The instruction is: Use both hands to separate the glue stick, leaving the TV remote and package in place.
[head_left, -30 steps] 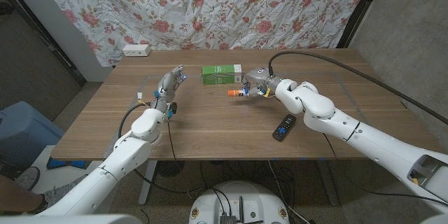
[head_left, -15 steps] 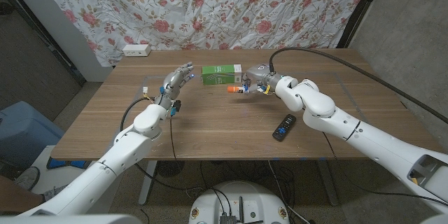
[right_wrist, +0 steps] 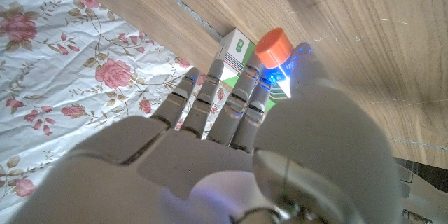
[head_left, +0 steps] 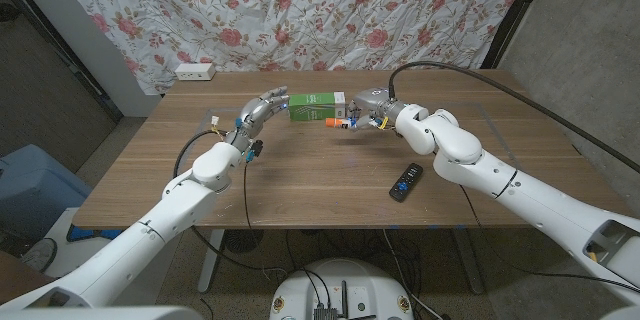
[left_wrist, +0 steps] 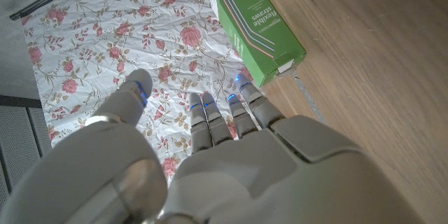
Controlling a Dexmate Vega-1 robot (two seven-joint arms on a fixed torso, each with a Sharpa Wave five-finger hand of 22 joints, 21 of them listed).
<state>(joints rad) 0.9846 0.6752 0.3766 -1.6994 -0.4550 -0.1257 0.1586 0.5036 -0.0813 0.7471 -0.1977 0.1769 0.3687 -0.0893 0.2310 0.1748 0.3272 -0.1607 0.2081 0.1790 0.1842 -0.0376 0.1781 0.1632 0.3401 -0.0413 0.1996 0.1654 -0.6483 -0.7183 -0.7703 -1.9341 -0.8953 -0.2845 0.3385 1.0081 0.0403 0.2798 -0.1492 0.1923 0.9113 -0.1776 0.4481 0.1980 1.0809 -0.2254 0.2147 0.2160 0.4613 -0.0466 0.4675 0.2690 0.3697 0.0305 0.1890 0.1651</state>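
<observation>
Glue stick (head_left: 334, 120) held off bench (head_left: 300, 175) in right robot hand (head_left: 366, 118), pinched between thumb and fingers, orange cap (right_wrist: 271, 47) exposed toward left robot hand (head_left: 262, 112). Left robot hand spread, nothing held, just beside green package (head_left: 317, 107). TV remote (head_left: 405, 181) well apart, nearer robot than right robot hand.

Risks judged:
- Package nudged by left fingers during reach for cap.
- Cap grip shallow; slip likely under pull.
- Stick dropped if pull made off-axis.

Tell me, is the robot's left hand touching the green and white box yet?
Apart. The left wrist view shows patterned cloth and bare wood between the left hand fingers and the green and white cardboard box.
</observation>
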